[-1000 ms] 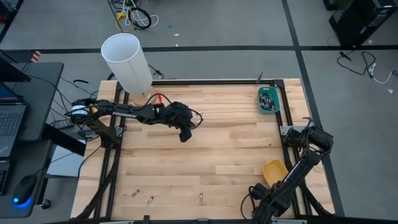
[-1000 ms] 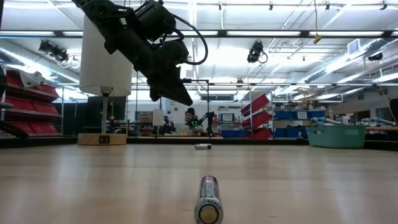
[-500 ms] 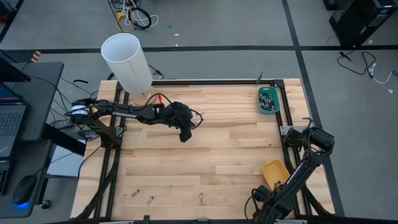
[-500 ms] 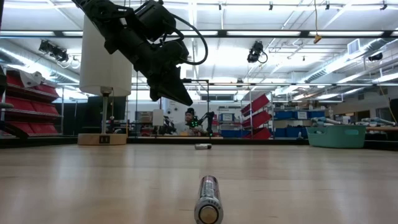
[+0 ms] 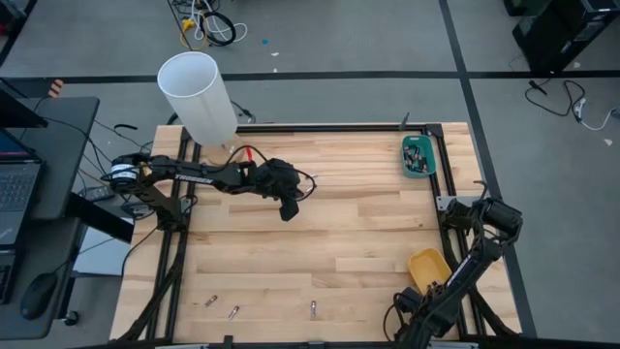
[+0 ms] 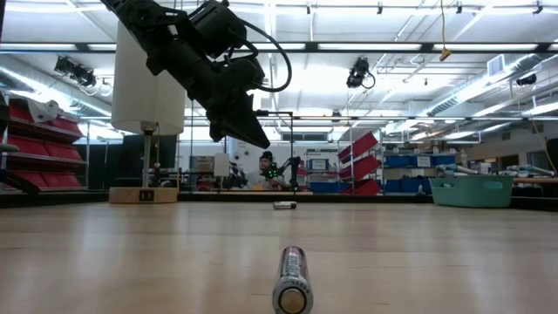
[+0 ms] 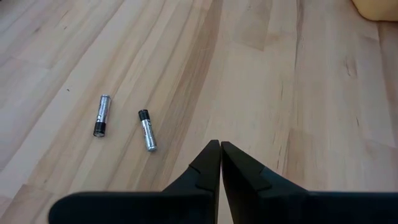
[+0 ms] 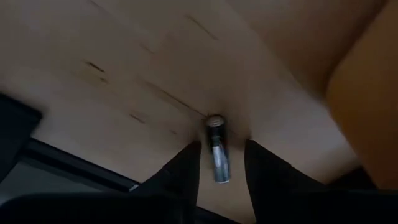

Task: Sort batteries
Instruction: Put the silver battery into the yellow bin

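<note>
High view: I see the teal tray (image 5: 418, 155) at upper right already holding cells, and the yellow tray (image 5: 427, 267) at lower right, its contents unclear to me. 3 batteries (image 5: 232, 312) lie loose along the bottom edge, so I judge the sort only partly done. My left gripper (image 5: 288, 211) hangs over the upper-middle boards; the right gripper is hidden under its own arm at lower right.

Low view: 1 battery (image 6: 292, 277) lies end-on at bottom centre, another small one (image 6: 284, 206) far back.

Left wrist view: jaws pressed together, empty; 2 cells (image 7: 147, 130) at middle left.

Right wrist view: the right gripper (image 8: 219, 163) stands part-open astride a battery (image 8: 217, 147) on the wood beside the yellow tray. I can't tell whether the fingers touch it.
</note>
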`<state>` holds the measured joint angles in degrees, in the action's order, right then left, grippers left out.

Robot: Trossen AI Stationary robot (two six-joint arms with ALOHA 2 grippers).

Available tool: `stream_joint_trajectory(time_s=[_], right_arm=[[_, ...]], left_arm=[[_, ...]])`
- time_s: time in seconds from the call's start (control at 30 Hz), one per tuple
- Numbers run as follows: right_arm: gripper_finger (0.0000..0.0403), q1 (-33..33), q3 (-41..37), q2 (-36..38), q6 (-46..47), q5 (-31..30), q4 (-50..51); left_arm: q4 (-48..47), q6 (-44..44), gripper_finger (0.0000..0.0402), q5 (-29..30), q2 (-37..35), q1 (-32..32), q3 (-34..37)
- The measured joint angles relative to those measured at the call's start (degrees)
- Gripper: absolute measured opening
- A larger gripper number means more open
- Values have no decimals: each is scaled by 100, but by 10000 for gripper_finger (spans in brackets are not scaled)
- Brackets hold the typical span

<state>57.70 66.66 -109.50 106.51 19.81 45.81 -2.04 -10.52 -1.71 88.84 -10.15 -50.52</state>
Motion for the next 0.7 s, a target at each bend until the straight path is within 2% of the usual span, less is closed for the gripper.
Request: stream_joint_trajectory(time_s=[0.2,0.47,0.7], right_arm=[[100,-7,-153,31,-13,44,-171],[13,-7,-212,27,-59,66,-324],[15,-63,-1,-15,-106,84,-152]], left_arm=[[0,0,30,86,0,0,0],[0,-15,30,102,0,0,0],[0,-17,30,102,0,0,0]])
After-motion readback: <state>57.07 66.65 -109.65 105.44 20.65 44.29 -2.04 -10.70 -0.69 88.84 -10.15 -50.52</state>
